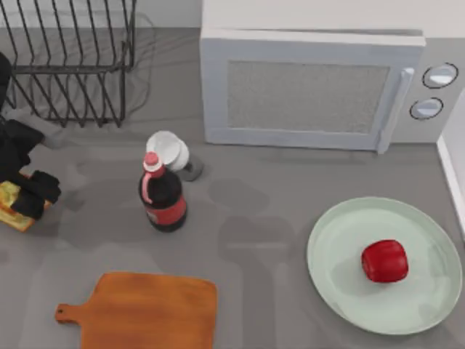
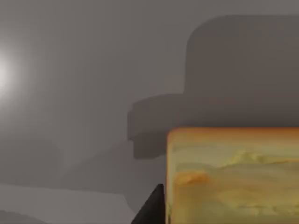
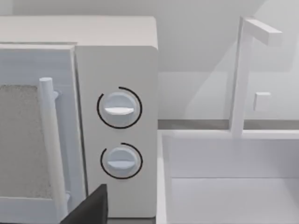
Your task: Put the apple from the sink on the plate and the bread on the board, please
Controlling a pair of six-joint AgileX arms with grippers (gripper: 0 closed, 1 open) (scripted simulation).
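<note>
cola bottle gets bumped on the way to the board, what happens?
The cola bottle stands tall and narrow, so a high bump would probably tip it. Its round body would likely roll once down. It stands behind the board, so the left gripper should skirt it.

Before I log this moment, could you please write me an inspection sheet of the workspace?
Surface: grey table, with shadows on it.
Job's things: apple lies on the plate at the right; bread sits at the left edge; board at the near left is bare.
Clutter: cola bottle stands mid-table, a white cup just behind it.
Grippers: left gripper is at the bread, which fills much of the left wrist view; the right arm faces the microwave and sink.
Cables: nothing seen.
Surroundings: microwave at the back, dish rack back left, sink and faucet beside the microwave.
</note>
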